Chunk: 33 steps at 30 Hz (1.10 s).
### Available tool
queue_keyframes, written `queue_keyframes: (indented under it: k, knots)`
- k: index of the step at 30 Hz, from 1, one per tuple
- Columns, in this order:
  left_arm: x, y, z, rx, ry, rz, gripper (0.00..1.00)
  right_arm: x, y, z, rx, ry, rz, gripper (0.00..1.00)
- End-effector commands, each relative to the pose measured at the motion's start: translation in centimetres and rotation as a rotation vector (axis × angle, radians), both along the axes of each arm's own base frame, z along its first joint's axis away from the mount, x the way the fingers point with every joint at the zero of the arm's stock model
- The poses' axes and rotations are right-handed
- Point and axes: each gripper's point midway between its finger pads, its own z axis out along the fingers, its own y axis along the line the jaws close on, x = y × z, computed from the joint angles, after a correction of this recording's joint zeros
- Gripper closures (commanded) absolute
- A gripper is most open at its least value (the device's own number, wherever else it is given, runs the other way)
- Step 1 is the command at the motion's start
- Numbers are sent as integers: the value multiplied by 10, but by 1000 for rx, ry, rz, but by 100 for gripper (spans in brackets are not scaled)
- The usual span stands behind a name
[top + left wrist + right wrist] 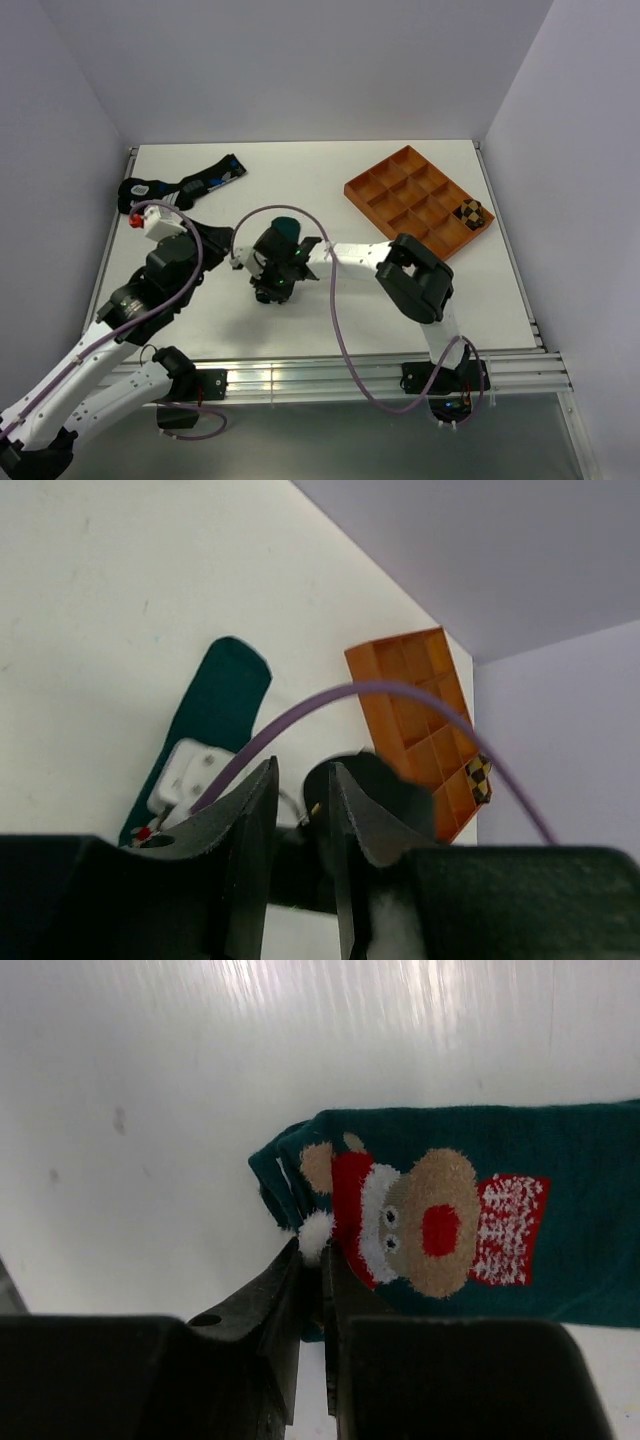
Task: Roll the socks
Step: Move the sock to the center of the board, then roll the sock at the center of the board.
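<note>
**Entry: socks, table stock**
- Teal-green sock [585, 1175]: flat on white table [480, 300] near centre, red-and-white cartoon figure face up.
- Right gripper [312, 1255]: at sock's end by white pom-pom, jaws almost together, pinching sock edge.
- Left gripper [298, 775]: at 9 o'clock of teal-green sock, apart from it, jaws narrowly parted, nothing between.
- Checkered sock [472, 212]: small bundle in orange tray [385, 195] at table's 2 o'clock, in corner compartment at tray's 3 o'clock.
- Dark patterned sock [185, 185]: lying at table's 10 o'clock.
</note>
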Motion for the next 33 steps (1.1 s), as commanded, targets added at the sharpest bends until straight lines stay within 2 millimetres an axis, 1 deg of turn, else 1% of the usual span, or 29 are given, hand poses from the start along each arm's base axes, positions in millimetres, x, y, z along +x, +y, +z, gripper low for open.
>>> queue_keyframes:
  k: [1, 2, 3, 4, 5, 6, 7, 8, 9, 10, 11, 12, 13, 14, 15, 16, 18, 19, 21, 22, 24, 25, 27, 28, 29, 30, 33]
  knots:
    - [2, -26, 1, -70, -73, -113, 67, -24, -41, 5, -30, 214, 99, 89]
    - [2, -30, -3, -67, -83, -137, 68, -17, -51, 4, -29, 252, 87, 89]
    - [-1, -39, -6, -84, -88, -186, 68, -19, -56, 5, -24, 295, 98, 89]
    - [-1, -43, -24, -73, -70, -207, 69, -29, -62, 4, -26, 374, 133, 89]
    - [0, -48, -21, -88, -101, -229, 69, -26, -69, 5, -22, 415, 129, 89]
    - [-2, -53, -27, -90, -102, -255, 70, -29, -73, 4, -25, 450, 141, 89]
    - [-4, -56, -47, -76, -80, -277, 70, -33, -80, 6, -39, 481, 173, 89]
    - [-5, -61, -53, -78, -92, -302, 70, -38, -82, 5, -34, 525, 188, 89]
    - [-6, -70, -45, -108, -155, -352, 71, -38, -85, 4, -40, 539, 189, 89]
    - [-8, -73, -65, -101, -147, -378, 70, -40, -88, 5, -54, 553, 203, 89]
    - [-9, -76, -71, -94, -163, -396, 70, -43, -89, 2, -61, 581, 213, 89]
    - [-9, -80, -64, -117, -215, -413, 70, -49, -94, 3, -85, 620, 215, 89]
    - [-12, -81, -83, -101, -202, -434, 70, -46, -90, 5, -79, 619, 227, 89]
    - [-14, -82, -89, -85, -217, -450, 69, -47, -91, 0, -90, 645, 221, 89]
    - [-14, -87, -82, -98, -271, -468, 68, -49, -90, 1, -84, 665, 225, 89]
    - [-19, -89, -98, -81, -260, -497, 68, -49, -91, -1, -91, 687, 227, 89]
    - [-22, -93, -111, -45, -280, -529, 67, -53, -93, 0, -101, 734, 230, 89]
    - [-24, -96, -114, -37, -285, -548, 66, -51, -92, -2, -95, 746, 231, 89]
    - [-30, -103, -131, 6, -281, -605, 66, -54, -95, 2, -100, 795, 229, 89]
    - [-31, -107, -123, -6, -321, -616, 65, -51, -92, 2, -86, 801, 239, 89]
    - [-37, -113, -135, 13, -318, -661, 64, -47, -91, 4, -86, 808, 232, 89]
    - [-39, -116, -130, 4, -343, -676, 63, -46, -91, 1, -92, 815, 226, 89]
    - [-44, -120, -139, 21, -335, -719, 62, -41, -90, 4, -90, 818, 221, 89]
    - [-44, -122, -141, 28, -329, -732, 61, -41, -90, 3, -91, 833, 217, 89]
    - [-45, -124, -149, 48, -315, -747, 61, -40, -90, 3, -89, 839, 219, 89]
    - [-47, -127, -150, 49, -313, -773, 61, -40, -90, 5, -89, 849, 215, 89]
    - [-50, -129, -162, 62, -288, -799, 61, -36, -89, 5, -86, 857, 202, 89]
